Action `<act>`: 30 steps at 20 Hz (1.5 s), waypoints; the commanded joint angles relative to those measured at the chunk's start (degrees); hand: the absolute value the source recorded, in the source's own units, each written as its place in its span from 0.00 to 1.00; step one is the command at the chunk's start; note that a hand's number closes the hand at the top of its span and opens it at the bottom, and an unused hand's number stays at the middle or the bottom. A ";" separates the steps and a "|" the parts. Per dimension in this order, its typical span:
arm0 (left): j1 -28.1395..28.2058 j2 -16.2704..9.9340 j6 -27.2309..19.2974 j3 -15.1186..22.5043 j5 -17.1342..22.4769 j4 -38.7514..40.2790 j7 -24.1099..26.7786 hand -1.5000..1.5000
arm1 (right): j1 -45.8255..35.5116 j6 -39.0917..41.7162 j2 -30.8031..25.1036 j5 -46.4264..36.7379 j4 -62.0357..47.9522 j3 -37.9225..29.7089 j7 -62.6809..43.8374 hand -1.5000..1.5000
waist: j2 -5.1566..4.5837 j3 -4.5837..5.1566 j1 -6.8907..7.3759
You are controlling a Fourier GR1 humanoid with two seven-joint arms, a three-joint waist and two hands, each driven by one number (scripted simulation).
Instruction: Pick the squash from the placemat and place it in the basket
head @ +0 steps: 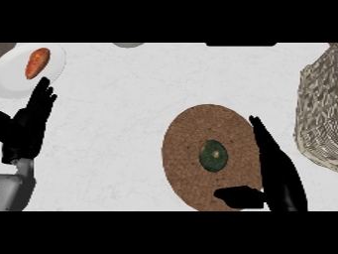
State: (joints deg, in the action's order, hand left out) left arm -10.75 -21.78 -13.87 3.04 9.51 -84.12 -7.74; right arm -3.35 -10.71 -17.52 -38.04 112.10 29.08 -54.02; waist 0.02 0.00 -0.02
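Observation:
A dark green squash (214,155) with a pale centre sits in the middle of a round brown woven placemat (193,129). My right hand (277,173) lies over the placemat's right edge, fingers straight and pointing away, thumb spread to the left below the squash. It is open and does not touch the squash. The wicker basket (331,109) stands at the right edge, partly cut off. My left hand (25,124) rests open at the left, fingers up.
A white plate (10,74) at the top left holds an orange sweet potato (37,62), just beyond my left fingertips. A grey object (129,44) peeks in at the top edge. The counter top is white.

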 commanded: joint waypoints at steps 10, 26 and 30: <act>-1.64 4.41 2.08 -2.80 -5.46 1.89 -0.28 0.50 | 6.24 -6.45 7.95 -9.35 -7.79 1.13 11.42 0.00 | -0.02 0.00 -0.13; -1.40 4.40 7.08 -7.84 -6.22 -4.27 -6.36 0.50 | 1.17 -3.71 14.09 -12.18 -19.36 -5.83 13.68 0.00 | -0.01 -0.01 0.16; 1.29 6.05 9.42 -9.23 -6.82 1.93 2.25 0.50 | 1.95 -1.83 14.77 -13.27 -18.27 -5.81 13.43 0.00 | -0.02 0.01 0.04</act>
State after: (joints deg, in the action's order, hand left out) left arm -11.57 -15.83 -6.85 -4.88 2.58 -84.22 -9.47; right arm -0.27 -13.07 -3.57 -51.05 96.50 24.78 -41.65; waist 0.02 -0.01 -0.03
